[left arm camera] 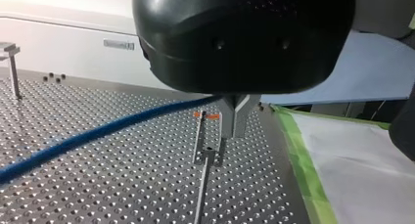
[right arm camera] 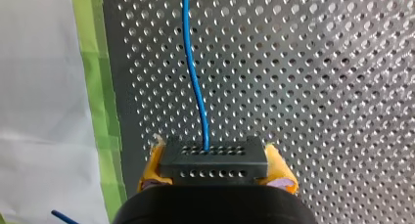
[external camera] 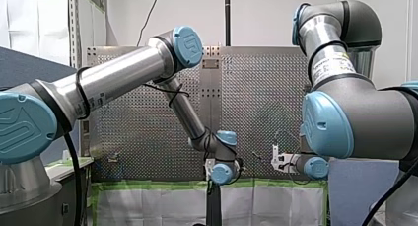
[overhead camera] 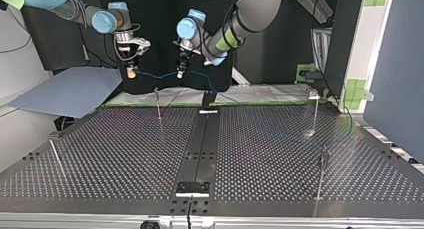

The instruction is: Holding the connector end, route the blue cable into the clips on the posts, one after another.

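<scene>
In the right wrist view my right gripper (right arm camera: pixel 214 153) has its yellow pads (right arm camera: pixel 152 166) shut on a black connector block (right arm camera: pixel 215 163). The blue cable (right arm camera: pixel 193 72) leaves the block and runs ahead over the perforated table. In the left wrist view my left gripper (left arm camera: pixel 234 132) has its metal fingers shut on the blue cable (left arm camera: pixel 98 133), just above a clip post (left arm camera: pixel 206 158). In the top view the right gripper (overhead camera: pixel 131 72) and left gripper (overhead camera: pixel 180 72) hang side by side above the far edge. The cable (overhead camera: pixel 157 76) spans between them, then trails across the table.
Thin posts stand on the table: one near the far edge (overhead camera: pixel 158 104), two at the top view's right (overhead camera: pixel 315 111) (overhead camera: pixel 322 174) and a leaning one at its left (overhead camera: pixel 55 156). Green tape (right arm camera: pixel 95 87) and white sheeting border the table.
</scene>
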